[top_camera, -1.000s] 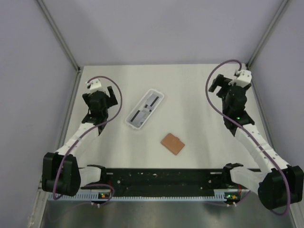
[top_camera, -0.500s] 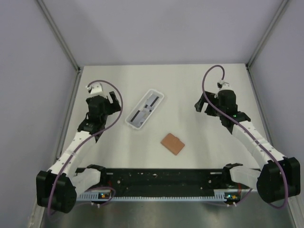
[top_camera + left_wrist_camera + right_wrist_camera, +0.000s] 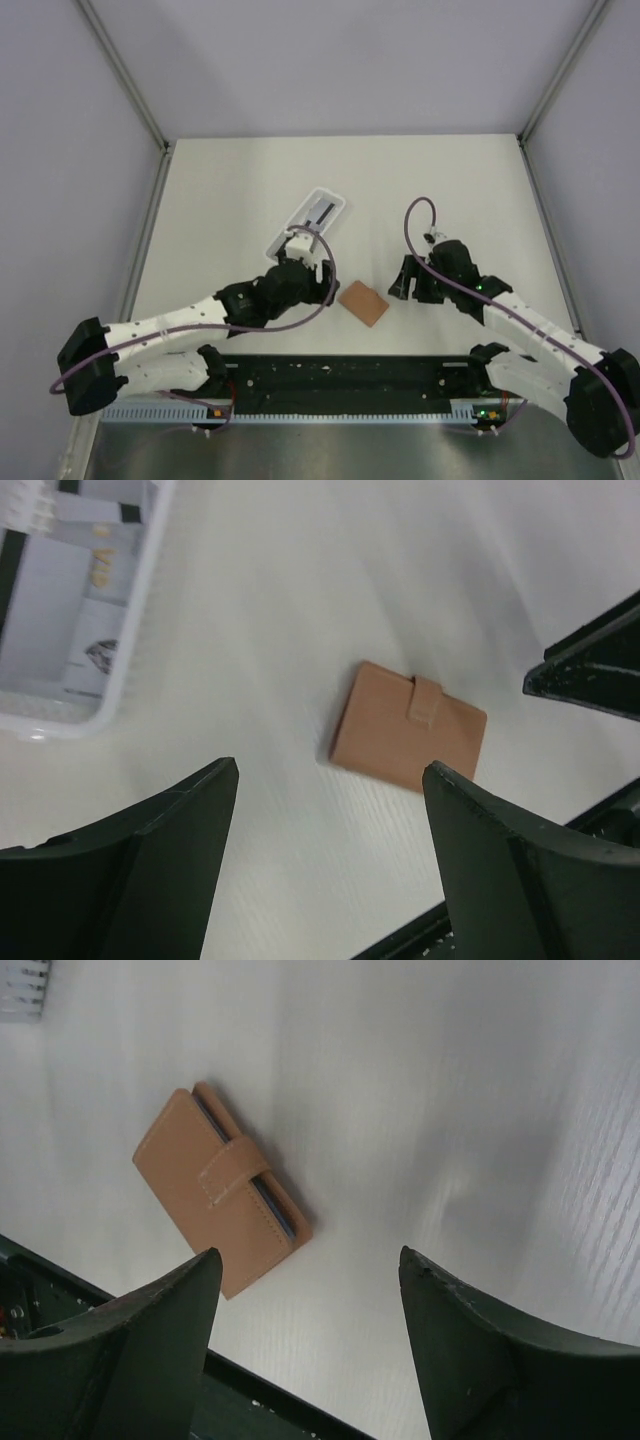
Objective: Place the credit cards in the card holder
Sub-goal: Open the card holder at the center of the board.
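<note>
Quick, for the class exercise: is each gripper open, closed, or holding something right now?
Left gripper: open, holding nothing.
Right gripper: open, holding nothing.

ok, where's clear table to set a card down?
Free: table far strip beyond the white tray, the whole far-right corner, and the left margin beside the tray. Crowded: near centre, where left gripper and right gripper flank the card holder.

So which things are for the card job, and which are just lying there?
For the job:
thin grey credit cards with dark stripes
orange-brown leather-like folding card holder, closed
left gripper and right gripper, both open

Just lying there:
long white plastic tray, holding the cards
black rail along the near edge
</note>
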Robot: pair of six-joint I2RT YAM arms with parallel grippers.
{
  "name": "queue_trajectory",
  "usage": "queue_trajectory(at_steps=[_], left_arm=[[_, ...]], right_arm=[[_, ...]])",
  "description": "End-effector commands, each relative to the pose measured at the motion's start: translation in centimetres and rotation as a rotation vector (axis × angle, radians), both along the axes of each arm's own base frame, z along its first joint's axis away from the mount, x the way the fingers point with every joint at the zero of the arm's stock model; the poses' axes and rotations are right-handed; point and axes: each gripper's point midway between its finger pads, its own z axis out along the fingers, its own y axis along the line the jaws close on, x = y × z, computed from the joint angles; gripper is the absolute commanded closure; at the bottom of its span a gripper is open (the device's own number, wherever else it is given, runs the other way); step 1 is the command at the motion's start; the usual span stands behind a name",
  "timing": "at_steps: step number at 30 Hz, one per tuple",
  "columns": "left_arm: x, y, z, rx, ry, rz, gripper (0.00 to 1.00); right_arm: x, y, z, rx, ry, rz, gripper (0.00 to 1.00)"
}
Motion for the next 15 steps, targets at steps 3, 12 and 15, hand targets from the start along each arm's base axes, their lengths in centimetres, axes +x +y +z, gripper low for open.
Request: queue_trajectory(at_steps=[3,12,15], left_arm=[[-3.5,-4.8,-4.2,0.021,0.115,-0.016,0.28],[-5.3,-7.3,-6.9,0.019,0.180,-0.001,0.44],[-4.9,-7.2,-6.6,0.007,0.160,0.020,0.44]], right_arm=[[-1.8,0.2,-0.8,0.066,0.017,-0.006,0.30],[-2.2,1.2,-1.9,0.092,0.035,0.064,0.29],[-2.2,1.3,-2.2,0.098,0.038,0.070,0.29]])
